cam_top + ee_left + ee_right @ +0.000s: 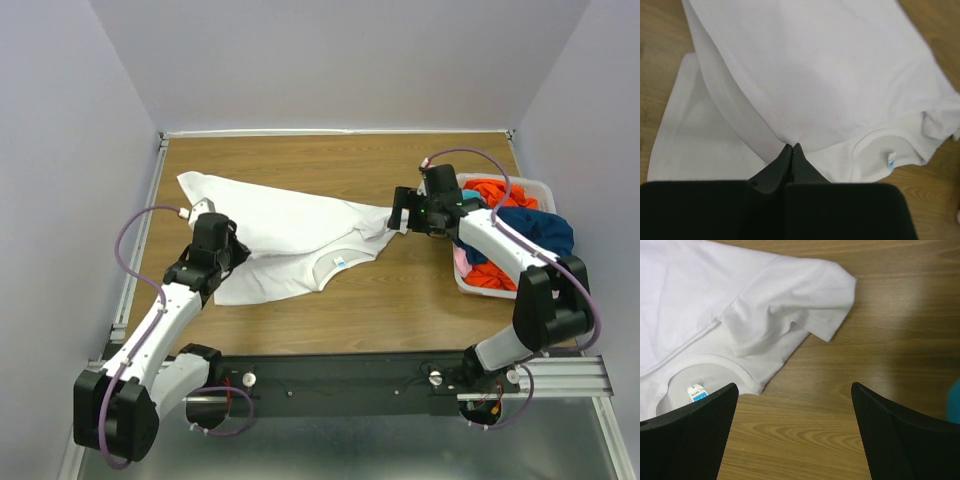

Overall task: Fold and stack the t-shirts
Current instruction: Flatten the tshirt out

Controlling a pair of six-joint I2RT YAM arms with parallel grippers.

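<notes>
A white t-shirt [285,232] with a small blue neck label [339,263] lies spread and partly folded on the wooden table. My left gripper [232,243] is shut on a fold of the white t-shirt [815,75], its fingertips [791,148] pinching the cloth. My right gripper [400,212] is open and empty, just off the shirt's right sleeve [805,305], over bare wood. The neck label also shows in the right wrist view [696,393]. Orange, dark blue and pink t-shirts [520,225] lie heaped in the bin.
A white plastic bin [541,186] stands at the table's right edge under my right arm. Metal rails run along the left and near sides of the table [300,160]. Walls close in the back and both sides.
</notes>
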